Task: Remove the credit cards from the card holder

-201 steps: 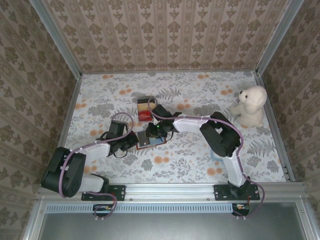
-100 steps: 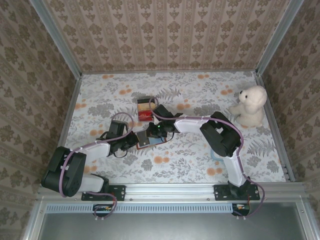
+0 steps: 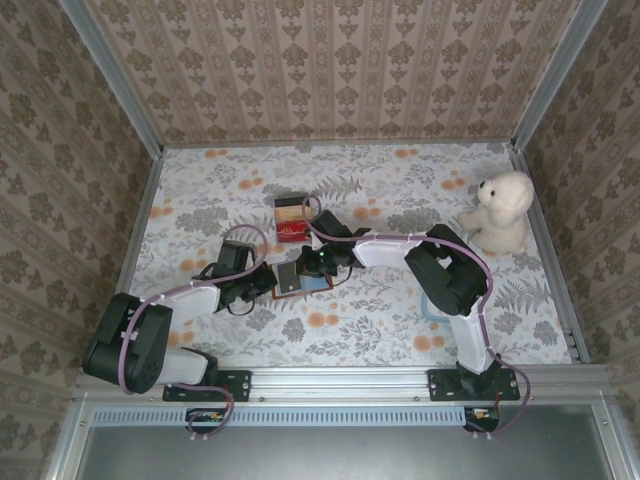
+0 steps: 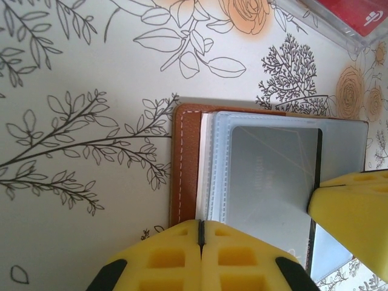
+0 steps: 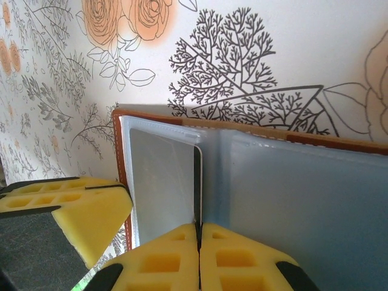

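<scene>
The card holder [image 3: 298,279] lies open on the flowered table, brown leather [image 4: 187,163] with clear bluish sleeves [image 5: 303,200]. A grey credit card [image 4: 273,176] sits in the left sleeve. Its dark long edge [image 5: 197,182] stands out of the sleeve at the fold. My right gripper [image 5: 198,225] is shut on that card edge, reaching in from the right [image 3: 308,266]. My left gripper [image 4: 200,223] is shut on the holder's left side, where the leather meets the sleeves [image 3: 270,281]. Each wrist view also catches the other gripper's yellow finger.
A small black box [image 3: 290,218] with red and yellow contents stands just behind the holder, its clear rim [image 4: 339,33] close by. A white teddy bear [image 3: 500,212] sits at the far right. Patterned walls close in the table.
The right gripper's jaws have closed onto the card's edge, and the right arm has drifted slightly to the right. The left arm has stayed put.
</scene>
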